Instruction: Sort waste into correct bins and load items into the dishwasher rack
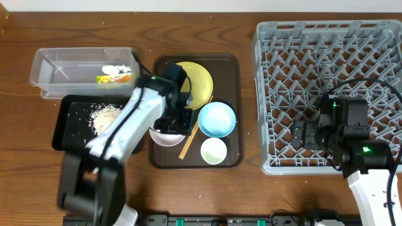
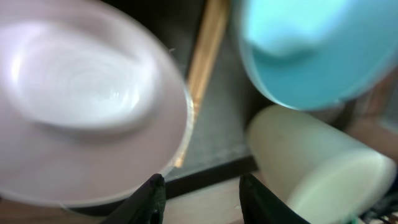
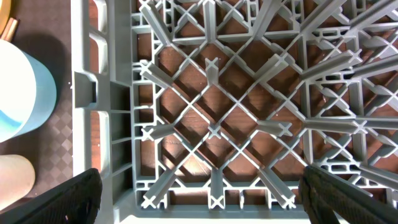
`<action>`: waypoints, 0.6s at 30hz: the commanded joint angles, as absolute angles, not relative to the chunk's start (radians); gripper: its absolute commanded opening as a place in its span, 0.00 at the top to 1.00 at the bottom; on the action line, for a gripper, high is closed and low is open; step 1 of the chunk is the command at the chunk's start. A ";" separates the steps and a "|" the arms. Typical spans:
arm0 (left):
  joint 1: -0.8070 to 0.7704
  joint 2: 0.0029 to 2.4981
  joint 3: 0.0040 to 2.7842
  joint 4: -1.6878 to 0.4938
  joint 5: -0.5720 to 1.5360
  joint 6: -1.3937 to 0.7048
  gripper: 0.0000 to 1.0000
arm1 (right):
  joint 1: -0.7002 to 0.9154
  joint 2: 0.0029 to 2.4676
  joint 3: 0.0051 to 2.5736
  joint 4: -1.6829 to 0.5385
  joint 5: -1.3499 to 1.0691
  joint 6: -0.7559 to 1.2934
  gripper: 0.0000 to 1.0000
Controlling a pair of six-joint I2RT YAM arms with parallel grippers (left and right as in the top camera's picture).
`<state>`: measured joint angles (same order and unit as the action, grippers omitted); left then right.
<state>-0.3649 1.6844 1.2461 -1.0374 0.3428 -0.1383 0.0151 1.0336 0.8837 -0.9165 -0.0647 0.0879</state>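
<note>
While the left gripper [image 2: 200, 199] hangs over the 6 o'clock half of the dark brown rectangular serving tray [image 1: 233, 63], its two black fingers [image 2: 148, 200] stand spread and grip nothing. In the left wrist view, the round white bowl [image 2: 87, 106] lies just beside the fingertips at 10 o'clock. Whether they touch cannot be told, because the view is blurred. The pair of wooden chopsticks [image 2: 205, 56] runs between this bowl and the round light blue bowl [image 2: 311, 50]. The small pale cup [image 2: 317, 171] sits at 4 o'clock.

In the overhead view, positions are reckoned from the serving tray's centre:
- the round yellow plate [image 1: 201, 85] is at 12 o'clock;
- the light blue bowl is at 3 o'clock;
- the cup is at 5 o'clock;
- the white bowl is at 8 o'clock, partly hidden under the left arm.

The clear rectangular plastic tub [image 1: 44, 72] stands at 10 o'clock from the serving tray. It holds the small green-and-orange snack wrapper [image 1: 113, 78] and the crumpled white scraps [image 1: 116, 68]. The shallow black rectangular tray [image 1: 69, 135] lies just beside the tub at its 6 o'clock and carries loose white rice-like crumbs [image 1: 103, 116].

The right gripper [image 3: 205, 208] hovers over the large square grey plastic dishwasher rack [image 1: 352, 63], in its 7 o'clock quarter — fingers spread wide, pinching nothing.
</note>
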 commanded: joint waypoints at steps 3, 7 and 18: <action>-0.368 1.545 1.280 -1.045 0.389 -0.144 0.53 | 0.014 1.030 0.903 -0.916 -0.073 0.089 0.01; -0.388 1.533 1.276 -1.050 0.389 -0.144 0.51 | 0.014 1.030 0.903 -0.916 -0.073 0.089 0.01; -0.534 1.597 1.191 -1.012 0.381 -0.145 0.52 | 0.014 1.030 0.903 -0.917 -0.073 0.090 0.01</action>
